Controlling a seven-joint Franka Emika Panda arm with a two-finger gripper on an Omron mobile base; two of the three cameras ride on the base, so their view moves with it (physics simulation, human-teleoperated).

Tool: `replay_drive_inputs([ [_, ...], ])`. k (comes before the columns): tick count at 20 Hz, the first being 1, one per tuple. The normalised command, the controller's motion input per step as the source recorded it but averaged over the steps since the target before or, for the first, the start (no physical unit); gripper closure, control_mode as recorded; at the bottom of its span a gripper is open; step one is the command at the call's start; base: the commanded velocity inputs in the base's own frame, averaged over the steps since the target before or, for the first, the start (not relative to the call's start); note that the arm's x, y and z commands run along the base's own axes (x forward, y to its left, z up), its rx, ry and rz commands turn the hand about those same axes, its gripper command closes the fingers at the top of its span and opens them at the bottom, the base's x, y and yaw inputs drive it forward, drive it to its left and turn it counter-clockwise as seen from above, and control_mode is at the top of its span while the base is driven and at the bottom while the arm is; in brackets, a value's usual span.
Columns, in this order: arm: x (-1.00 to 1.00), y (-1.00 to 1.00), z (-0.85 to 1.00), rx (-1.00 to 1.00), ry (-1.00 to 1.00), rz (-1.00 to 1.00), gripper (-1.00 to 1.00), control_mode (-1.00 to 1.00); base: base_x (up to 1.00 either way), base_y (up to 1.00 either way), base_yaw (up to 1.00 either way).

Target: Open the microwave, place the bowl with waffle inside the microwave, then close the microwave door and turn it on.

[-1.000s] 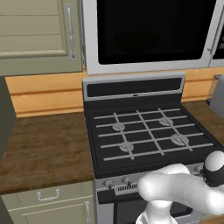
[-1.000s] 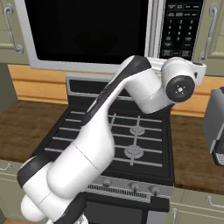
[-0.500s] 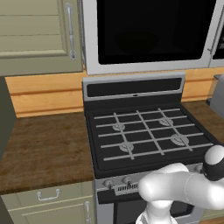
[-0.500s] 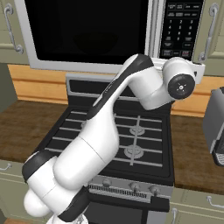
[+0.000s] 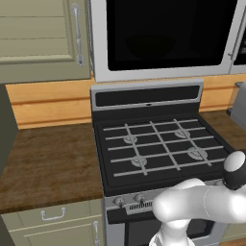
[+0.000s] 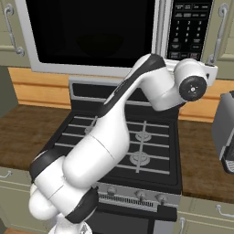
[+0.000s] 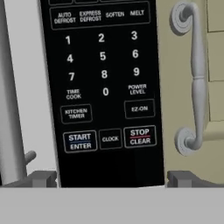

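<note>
The microwave (image 5: 163, 38) hangs above the stove with the microwave door (image 6: 91, 32) shut and its black window dark. A faint rounded shape shows behind the glass, and I cannot tell what it is. The bowl and the waffle are hidden. In the hand view my gripper (image 7: 111, 179) is open and faces the dark button panel (image 7: 103, 87) close up. Its two fingertips (image 7: 41, 178) straddle the panel's lower edge, below the START/ENTER button (image 7: 79, 141). The door's vertical bar handle (image 7: 8, 109) stands left of the panel. My wrist (image 6: 192, 87) sits just under the panel (image 6: 187, 27).
A black gas stove (image 5: 158, 144) lies beneath the microwave, with wooden counter (image 5: 48, 163) on both sides. An olive cabinet with a curved metal handle (image 7: 197, 78) adjoins the panel's right. A grey appliance (image 6: 226, 132) stands on the right counter.
The wrist has crept slightly to the right below the button panel. The jaws stay open and the door stays shut.
</note>
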Motion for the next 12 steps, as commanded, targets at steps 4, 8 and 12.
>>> replay_drive_inputs([
  [4, 0.11, -0.15, 0.0, 0.0, 0.0, 0.0, -1.0, -1.0, 0.0, 0.0, 0.0],
  [8, 0.23, -0.02, 0.0, 0.0, 0.0, 0.0, -1.0, -1.0, 0.0, 0.0, 0.0],
  [12, 0.28, 0.0, 0.0, 0.0, 0.0, 0.0, -1.0, -1.0, 0.0, 0.0, 0.0],
])
